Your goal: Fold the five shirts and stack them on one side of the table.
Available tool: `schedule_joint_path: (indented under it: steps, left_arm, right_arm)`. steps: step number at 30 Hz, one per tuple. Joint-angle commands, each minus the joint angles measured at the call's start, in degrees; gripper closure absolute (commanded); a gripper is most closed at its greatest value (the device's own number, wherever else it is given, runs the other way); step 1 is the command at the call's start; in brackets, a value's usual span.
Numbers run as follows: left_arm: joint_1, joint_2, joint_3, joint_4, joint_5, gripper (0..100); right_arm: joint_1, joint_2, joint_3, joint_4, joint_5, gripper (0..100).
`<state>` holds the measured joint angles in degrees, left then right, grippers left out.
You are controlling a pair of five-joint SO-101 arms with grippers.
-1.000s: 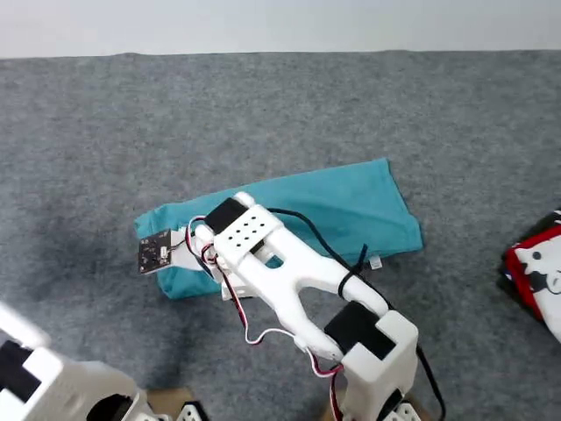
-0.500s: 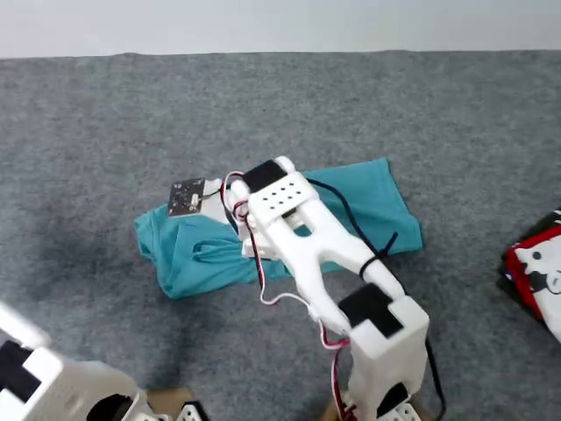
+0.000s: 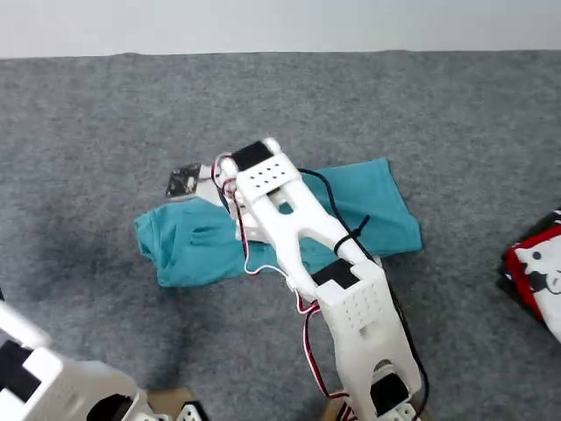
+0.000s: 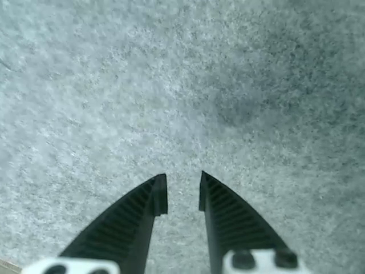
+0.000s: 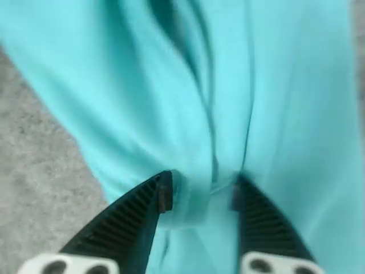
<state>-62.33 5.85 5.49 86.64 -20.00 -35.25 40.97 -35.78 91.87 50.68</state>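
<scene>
On the right gripper (image 5: 199,197), jaws about half open and opening just over a raised fold of the teal shirt (image 3: 372,215), with cloth under the two ribbed fingers (image 5: 142,211) and not pinched. Gap between them wider than the fold. More teal cloth spread beyond the fingertips, creased in long lines

From above, white right arm (image 3: 298,232) stretched from the near edge of the table (image 3: 105,114) across the shirt, wrist over the shirt's left part

Teal shirt near the middle of the grey carpeted table, laid as a long band running side to side: right end flat with square corners, left end rumpled and rounded

On the left gripper (image 4: 182,194), jaws only a narrow slit apart, nothing between them and nothing touched, with bare grey carpet beneath. Left arm (image 3: 35,377) at the near left corner, well apart from the teal shirt

At the right edge of the table, a red and white shirt (image 3: 536,272) with black marks, partly cut off by the frame and well apart from the teal one
</scene>
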Motion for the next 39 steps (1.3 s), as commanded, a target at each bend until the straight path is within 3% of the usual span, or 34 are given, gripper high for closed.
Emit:
schedule_joint_path:
  steps: [1, 6, 22, 32, 39]
  left_arm:
    - [0.0, -3.0, 0.3, -0.9, -0.5, 90]
    - [0.2, -3.0, 0.3, -0.9, -0.5, 90]
    - [0.1, -3.5, 0.0, -1.4, -0.4, 90]
    - [-0.1, -15.3, 1.7, 5.4, 0.1, 90]
    - [-0.2, -25.5, 4.4, 11.3, -0.3, 90]
  right_arm:
    - [0.6, -0.8, -12.9, 6.5, 0.3, 75.6]
    - [-0.3, -1.2, -22.2, 10.9, -1.5, 75.6]
    - [-8.5, 4.4, -17.7, 10.6, -6.0, 75.7]
    - [-0.7, -1.5, -17.7, 10.7, -22.5, 75.7]
    - [12.5, -4.3, -17.5, 10.7, -35.0, 75.7]
